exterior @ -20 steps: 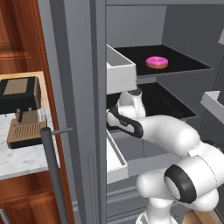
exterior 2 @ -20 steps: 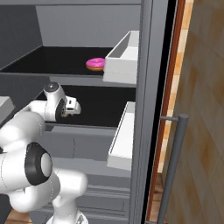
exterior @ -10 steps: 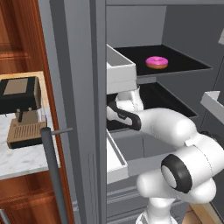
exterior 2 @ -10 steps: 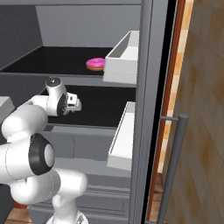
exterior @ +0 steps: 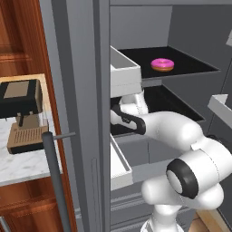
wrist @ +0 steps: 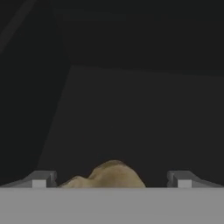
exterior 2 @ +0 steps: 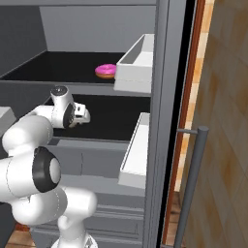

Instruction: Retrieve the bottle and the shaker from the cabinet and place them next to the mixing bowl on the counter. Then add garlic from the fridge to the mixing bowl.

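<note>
Since the garlic point(wrist: 109, 175) lies on the dark middle shelf point(exterior 2: 116, 114) of the fridge point(exterior: 86, 90), toward that shelf's left front corner near the door-side wall, the arm goes in low to reach it. In the hand view the tan lump sits between the two fingertips point(wrist: 40, 179), jaws spread wide on either side, nothing grasped yet. Gripper point(wrist: 111, 180) looks lined up for a close, I judge; whether the tips touch the shelf cannot be told. Pink-iced doughnut point(exterior: 162, 64) sits on the shelf above, toward its front, well apart from the hand. White drawer point(exterior: 123, 72) juts out at the upper shelf's left edge, so the wrist stays clear of it. Arm point(exterior: 167, 129) pose: elbow bent out in front of the fridge, forearm running leftward and in, hand tucked under the upper shelf.
</note>
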Robot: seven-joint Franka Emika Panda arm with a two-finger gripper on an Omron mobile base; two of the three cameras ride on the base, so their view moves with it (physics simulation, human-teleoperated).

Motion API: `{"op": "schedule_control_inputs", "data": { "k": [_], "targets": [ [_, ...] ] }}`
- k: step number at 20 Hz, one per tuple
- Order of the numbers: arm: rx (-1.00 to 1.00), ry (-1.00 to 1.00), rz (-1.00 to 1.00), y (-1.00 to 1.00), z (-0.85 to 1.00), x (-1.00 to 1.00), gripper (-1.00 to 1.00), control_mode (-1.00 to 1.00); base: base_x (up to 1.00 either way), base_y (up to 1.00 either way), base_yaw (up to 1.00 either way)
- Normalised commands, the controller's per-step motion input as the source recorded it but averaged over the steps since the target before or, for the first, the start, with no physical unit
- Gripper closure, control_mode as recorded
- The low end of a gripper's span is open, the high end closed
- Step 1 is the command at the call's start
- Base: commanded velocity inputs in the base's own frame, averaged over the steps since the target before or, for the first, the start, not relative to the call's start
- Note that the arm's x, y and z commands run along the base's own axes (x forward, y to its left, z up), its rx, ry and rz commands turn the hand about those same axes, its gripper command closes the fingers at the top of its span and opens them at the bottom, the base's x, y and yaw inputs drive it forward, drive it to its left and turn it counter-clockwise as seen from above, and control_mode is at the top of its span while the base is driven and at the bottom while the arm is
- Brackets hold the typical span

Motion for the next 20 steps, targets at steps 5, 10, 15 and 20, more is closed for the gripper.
{"op": "schedule_control_inputs", "data": {
  "k": [5,10,15,20],
  "targets": [
    [0.0,0.0,0.0,0.0,0.0,0.0,-1.0,-1.0,0.0,0.0,0.0],
    [0.0,0.0,0.0,0.0,0.0,0.0,1.0,-1.0,0.0,0.0,0.0],
    [0.0,0.0,0.0,0.0,0.0,0.0,1.0,-1.0,0.0,0.0,0.0],
    [0.0,0.0,0.0,0.0,0.0,-0.04,1.0,-1.0,0.0,0.0,0.0]
  ]
}}
